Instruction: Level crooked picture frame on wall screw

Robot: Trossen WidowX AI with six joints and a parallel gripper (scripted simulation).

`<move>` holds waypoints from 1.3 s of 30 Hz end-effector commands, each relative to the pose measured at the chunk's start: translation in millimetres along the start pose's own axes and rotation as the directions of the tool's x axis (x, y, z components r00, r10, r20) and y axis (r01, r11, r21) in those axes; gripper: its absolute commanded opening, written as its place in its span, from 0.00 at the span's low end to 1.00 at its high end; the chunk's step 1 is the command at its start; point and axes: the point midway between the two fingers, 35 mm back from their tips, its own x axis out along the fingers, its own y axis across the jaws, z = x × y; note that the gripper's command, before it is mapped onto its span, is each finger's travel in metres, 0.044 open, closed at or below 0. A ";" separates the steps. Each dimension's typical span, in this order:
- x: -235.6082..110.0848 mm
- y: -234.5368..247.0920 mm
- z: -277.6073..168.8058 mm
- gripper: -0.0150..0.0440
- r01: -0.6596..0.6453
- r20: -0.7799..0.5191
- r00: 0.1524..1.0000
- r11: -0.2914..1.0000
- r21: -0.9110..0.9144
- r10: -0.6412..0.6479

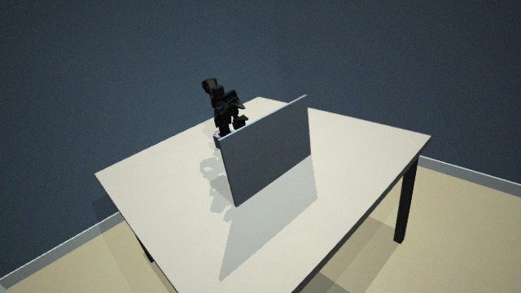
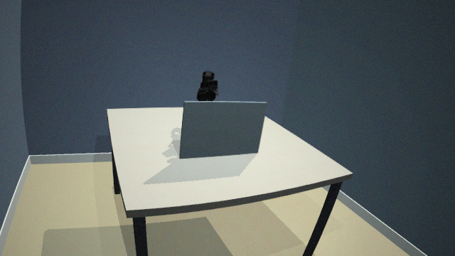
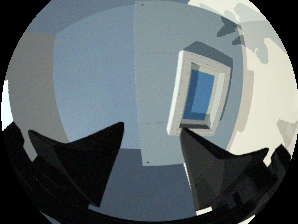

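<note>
The picture frame (image 3: 178, 92), pale with a blue picture, hangs on the grey upright panel (image 3: 155, 30) (image 1: 269, 150) (image 2: 222, 129) right of centre in the wrist view. It stands at a slant to the panel's edges there. The screw and the notched strip are hidden. My gripper (image 3: 152, 129) is open, with nothing between its fingers. The right fingertip overlaps the frame's lower end in the wrist view; I cannot tell whether they touch. In the top and exterior views the panel's back hides the picture side and most of the arm.
The panel stands upright on the pale table (image 1: 366, 134) (image 2: 302, 163) and casts a shadow over it. The black arm (image 1: 221, 102) (image 2: 207, 87) shows above the panel's top edge, towards its left end. Dark blue walls (image 1: 122, 61) (image 2: 142, 53) surround the table.
</note>
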 end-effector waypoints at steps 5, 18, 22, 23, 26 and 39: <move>11.4 2.4 -2.6 0.69 -0.011 0.007 1.000 1.000 0.014 0.011; 7.1 2.4 5.6 0.69 -0.011 0.007 1.000 1.000 0.013 0.011; 22.6 -2.0 9.1 0.69 -0.012 0.007 1.000 1.000 0.013 0.012; 27.4 -3.9 10.1 0.69 -0.012 0.007 1.000 1.000 0.013 0.012; 41.2 -11.0 12.3 0.69 -0.013 0.007 1.000 1.000 0.013 0.013; 83.1 -56.4 12.5 0.69 -0.015 0.006 1.000 1.000 0.014 0.015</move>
